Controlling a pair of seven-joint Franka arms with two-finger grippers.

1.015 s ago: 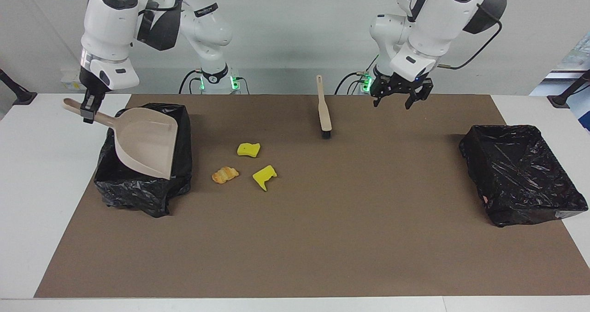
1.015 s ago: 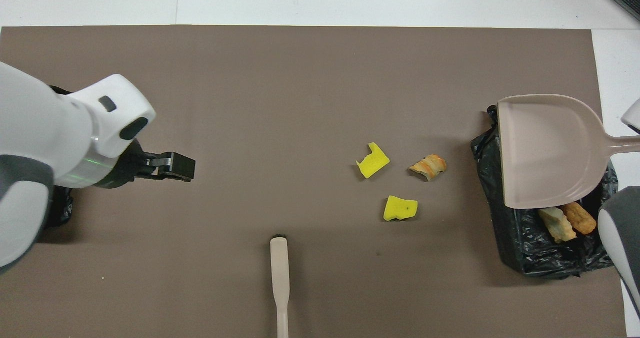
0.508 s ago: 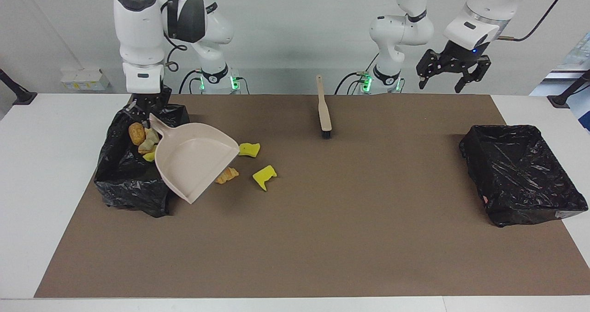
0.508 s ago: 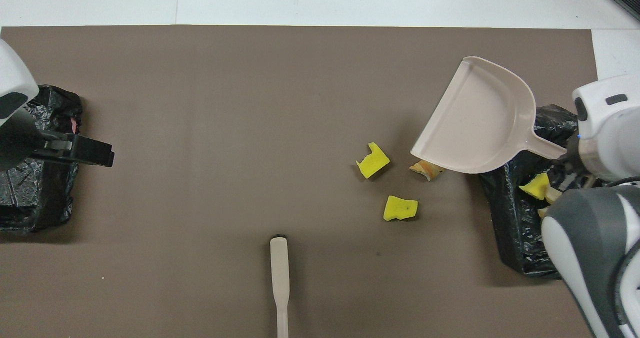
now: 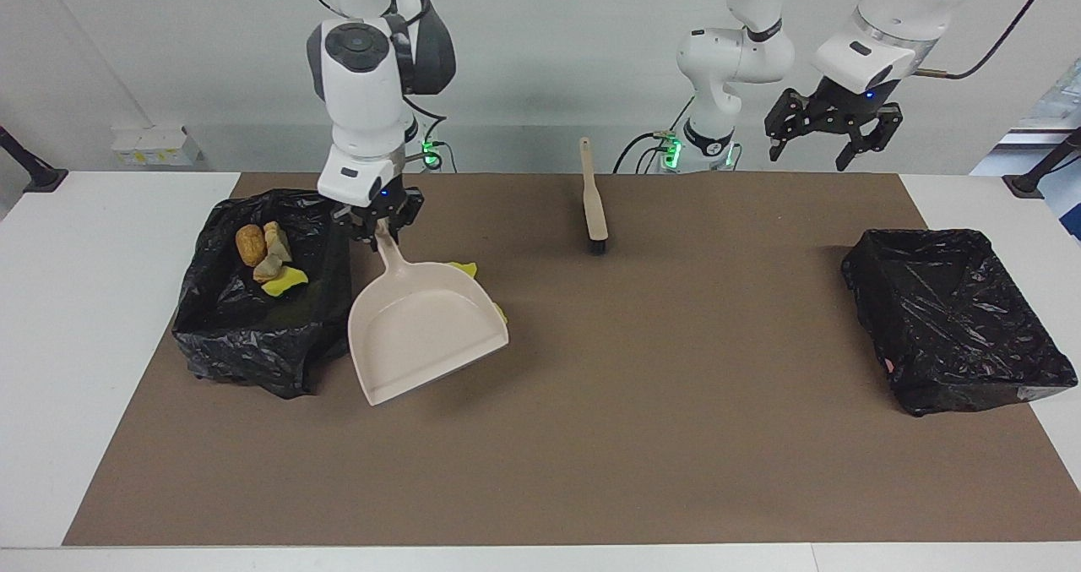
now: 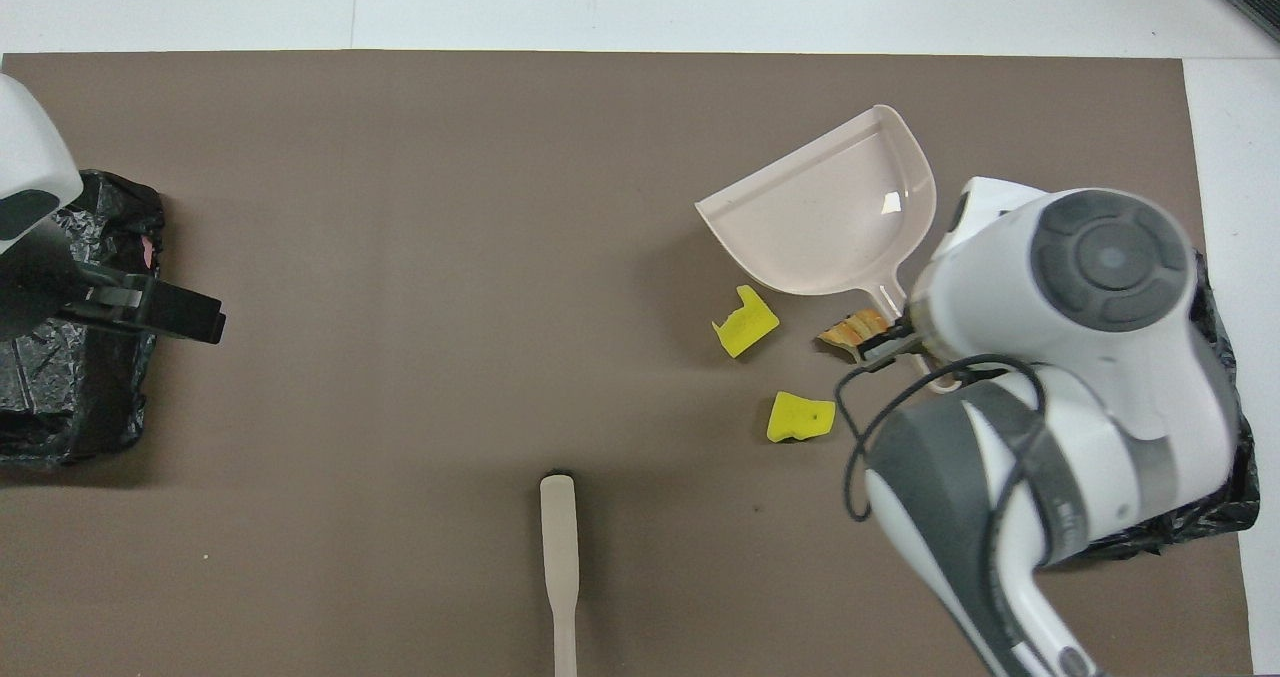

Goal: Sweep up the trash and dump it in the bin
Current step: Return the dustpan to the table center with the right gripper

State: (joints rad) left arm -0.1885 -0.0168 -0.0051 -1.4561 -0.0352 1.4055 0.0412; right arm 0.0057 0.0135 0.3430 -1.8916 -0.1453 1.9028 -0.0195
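Note:
My right gripper (image 5: 380, 232) is shut on the handle of the beige dustpan (image 5: 422, 327), which hangs tilted low over the mat beside the bin (image 5: 245, 344) at the right arm's end. Its mouth points away from the robots. The bin holds several pieces of trash (image 5: 263, 255). Loose trash lies on the mat by the pan: a yellow sponge piece (image 6: 745, 322), a croissant-like chunk (image 6: 850, 332) and a second yellow sponge piece (image 6: 800, 417). In the facing view the pan hides most of them. My left gripper (image 5: 826, 143) hangs open and empty, high over its end of the table.
The beige brush (image 5: 594, 200) lies on the brown mat (image 5: 642, 437) near the robots, midway between the arms. A second black-lined bin (image 5: 954, 318) stands at the left arm's end. The right arm covers most of the first bin (image 6: 1215, 307) in the overhead view.
My right arm swung the dustpan off the bin and down over the loose trash on the mat. The left gripper rose and drew back toward its own end, then stayed put.

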